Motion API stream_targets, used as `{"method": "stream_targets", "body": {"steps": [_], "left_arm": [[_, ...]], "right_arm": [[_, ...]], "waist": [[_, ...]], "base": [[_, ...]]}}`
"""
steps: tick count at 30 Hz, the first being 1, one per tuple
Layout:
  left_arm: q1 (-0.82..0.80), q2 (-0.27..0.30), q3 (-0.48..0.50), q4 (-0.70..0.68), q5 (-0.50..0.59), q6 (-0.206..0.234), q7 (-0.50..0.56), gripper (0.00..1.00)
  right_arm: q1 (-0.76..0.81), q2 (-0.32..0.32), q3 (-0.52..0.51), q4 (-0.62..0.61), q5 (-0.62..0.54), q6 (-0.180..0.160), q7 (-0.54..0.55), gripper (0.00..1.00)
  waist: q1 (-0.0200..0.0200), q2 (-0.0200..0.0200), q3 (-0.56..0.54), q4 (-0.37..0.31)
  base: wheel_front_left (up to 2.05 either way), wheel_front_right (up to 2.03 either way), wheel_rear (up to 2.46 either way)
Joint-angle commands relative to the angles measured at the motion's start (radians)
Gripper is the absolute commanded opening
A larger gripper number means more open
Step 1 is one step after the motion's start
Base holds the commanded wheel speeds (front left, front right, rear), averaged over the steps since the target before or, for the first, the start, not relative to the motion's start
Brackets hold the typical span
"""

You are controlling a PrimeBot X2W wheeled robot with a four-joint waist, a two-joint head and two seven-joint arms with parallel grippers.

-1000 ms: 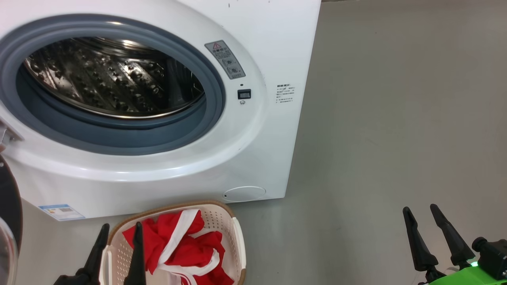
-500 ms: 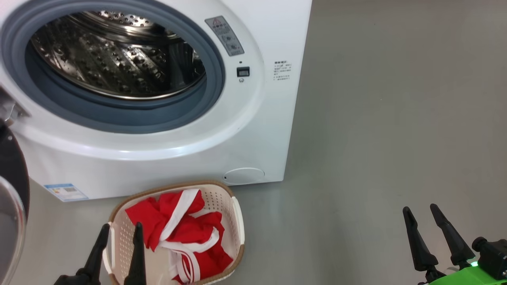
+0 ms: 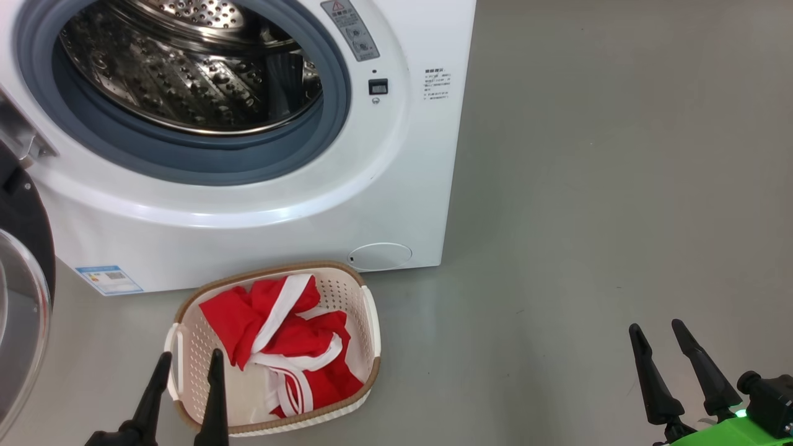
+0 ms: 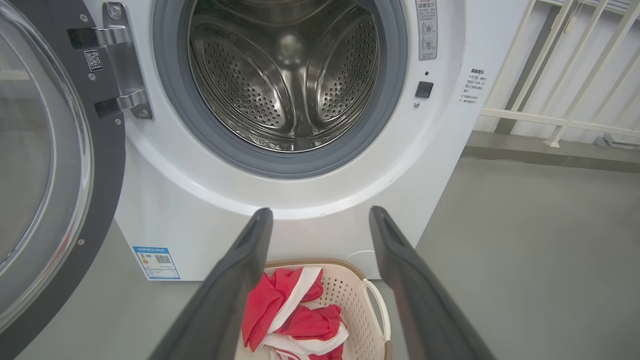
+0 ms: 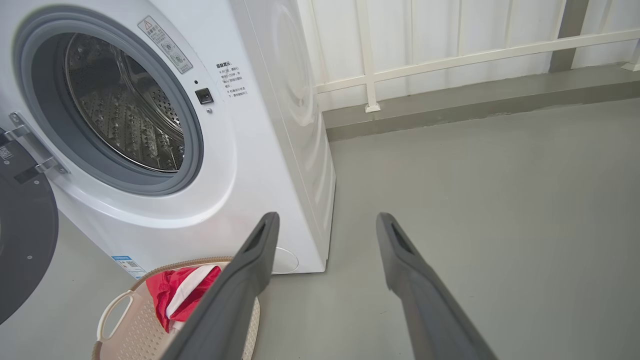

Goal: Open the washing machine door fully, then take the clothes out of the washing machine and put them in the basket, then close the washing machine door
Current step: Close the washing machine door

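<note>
Washing machine [image 3: 248,229] drum looks empty. Washing machine door [image 3: 21,297] stands open on its left-side hinge at far left, just left of the left gripper [image 3: 190,354] and well apart from the right gripper [image 3: 657,325]. The basket [image 3: 369,328] in front holds the clothes [image 3: 291,347]. Both grippers are spread wide and empty. Left arm is nearer for closing the door.

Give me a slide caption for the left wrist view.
Open door, empty washing machine, red clothes in the basket.

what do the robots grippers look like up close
The left gripper and right gripper each have two long, dark grey fingers tapering to blunt tips, with a recessed slot near each tip. Behind the right one sits a bright green mount with a black knob.
</note>
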Motion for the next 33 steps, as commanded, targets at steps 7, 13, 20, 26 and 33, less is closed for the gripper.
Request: {"method": "stream_targets", "body": {"steps": [7,13,20,26,33], "left_arm": [[-0.018,0.014,0.024,-0.020,-0.006,0.003,-0.005,1.00],[-0.021,0.014,0.018,-0.014,-0.021,0.013,-0.005,1.00],[-0.006,0.014,-0.003,-0.014,-0.044,0.033,-0.005,1.00],[0.007,0.014,-0.023,-0.015,-0.066,0.053,-0.005,1.00],[0.036,0.014,-0.045,-0.016,-0.094,0.078,-0.005,1.00]], "right_arm": [[-0.006,-0.017,0.020,-0.023,0.005,0.007,-0.006,1.00],[-0.001,-0.020,0.020,-0.022,0.005,0.007,-0.006,1.00],[-0.003,-0.036,0.046,-0.016,0.005,0.007,-0.006,1.00],[-0.019,-0.054,0.077,-0.011,0.006,0.007,-0.006,1.00],[-0.033,-0.070,0.124,-0.003,0.008,0.007,-0.006,1.00]], "waist": [[0.0000,0.0000,-0.003,0.005],[0.0000,0.0000,-0.006,0.044],[0.0000,0.0000,-0.014,0.143],[0.0000,0.0000,-0.019,0.236],[0.0000,0.0000,-0.036,0.371]], "base": [[0.00,0.00,0.00],[0.00,0.00,0.00],[0.00,0.00,0.00],[0.00,0.00,0.00],[0.00,0.00,0.00]]}}
